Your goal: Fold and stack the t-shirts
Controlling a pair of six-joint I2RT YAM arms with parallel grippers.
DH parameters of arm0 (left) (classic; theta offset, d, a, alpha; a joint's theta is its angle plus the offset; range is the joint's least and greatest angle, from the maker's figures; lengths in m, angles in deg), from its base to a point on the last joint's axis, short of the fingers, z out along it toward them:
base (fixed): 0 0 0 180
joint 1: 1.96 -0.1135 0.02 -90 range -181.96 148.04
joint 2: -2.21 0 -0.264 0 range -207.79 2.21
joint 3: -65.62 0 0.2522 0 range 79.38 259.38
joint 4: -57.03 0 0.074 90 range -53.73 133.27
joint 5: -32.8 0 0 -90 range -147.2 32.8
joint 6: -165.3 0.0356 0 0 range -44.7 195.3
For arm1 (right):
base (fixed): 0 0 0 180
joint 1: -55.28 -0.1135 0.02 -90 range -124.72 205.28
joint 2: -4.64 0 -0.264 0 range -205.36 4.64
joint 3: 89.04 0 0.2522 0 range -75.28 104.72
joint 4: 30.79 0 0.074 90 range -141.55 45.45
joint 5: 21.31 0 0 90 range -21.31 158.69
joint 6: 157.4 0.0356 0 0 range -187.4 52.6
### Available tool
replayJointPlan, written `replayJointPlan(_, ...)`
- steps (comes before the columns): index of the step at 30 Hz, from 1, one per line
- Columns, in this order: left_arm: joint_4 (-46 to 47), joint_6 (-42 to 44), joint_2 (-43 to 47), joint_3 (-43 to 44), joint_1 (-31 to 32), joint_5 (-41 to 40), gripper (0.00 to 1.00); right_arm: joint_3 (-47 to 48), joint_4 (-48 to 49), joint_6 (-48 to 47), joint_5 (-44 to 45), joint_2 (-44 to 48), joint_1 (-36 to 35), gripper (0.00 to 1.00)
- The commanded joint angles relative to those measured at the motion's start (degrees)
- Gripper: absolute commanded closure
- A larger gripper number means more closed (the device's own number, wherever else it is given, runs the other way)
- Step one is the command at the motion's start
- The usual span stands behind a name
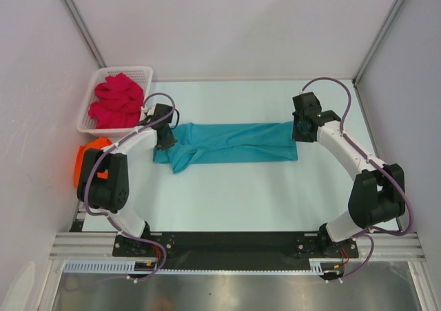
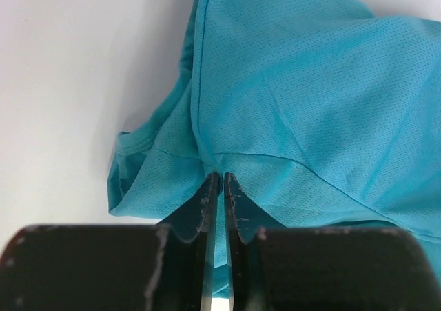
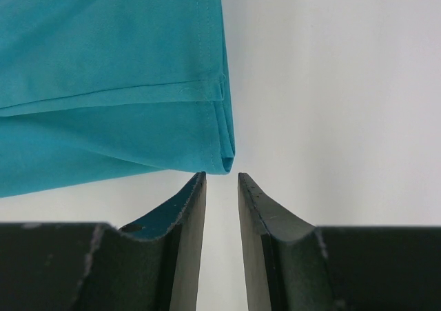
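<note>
Left gripper (image 2: 221, 181) at the left end of the teal shirt (image 1: 234, 144), jaws pressed almost together on a small pucker of cloth beside a seam. Creases running toward the tips, so judged a real pinch. Right gripper (image 3: 221, 180) at the right end, jaws parted only a little, white table (image 3: 331, 83) visible in the gap, nothing held. Hemmed corner of the shirt just above the tips, not touching as far as visible.

Shirt itself in the middle of the top view, stretched into a long flat band from left to right, already folded lengthwise. Probably held at one end to keep the band taut while taking the other corner for the crosswise fold.

Pink shirt (image 1: 118, 101) crumpled in the white basket (image 1: 128, 69) at upper left. Orange shirt (image 1: 88, 158) just below the basket in the frame, partly behind the left arm (image 1: 134, 142). Both not yet folded.
</note>
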Motion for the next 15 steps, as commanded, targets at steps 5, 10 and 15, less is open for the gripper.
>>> replayJointPlan(5, -0.04, 0.31, 3.15, 0.1, -1.22, -0.94, 0.88, 0.23, 0.13, -0.65, 0.69, 0.91, 0.15, 0.69)
replayJointPlan(10, 0.31, 0.49, 2.89, -0.96, -2.62, -0.32, 0.88, 0.32, 0.13, -0.57, 0.51, 0.82, 0.06, 0.69)
replayJointPlan(15, 0.31, 0.49, 2.98, -1.4, -2.62, 0.03, 0.86, 0.32, 0.04, -0.65, 0.6, 0.82, 0.06, 0.7)
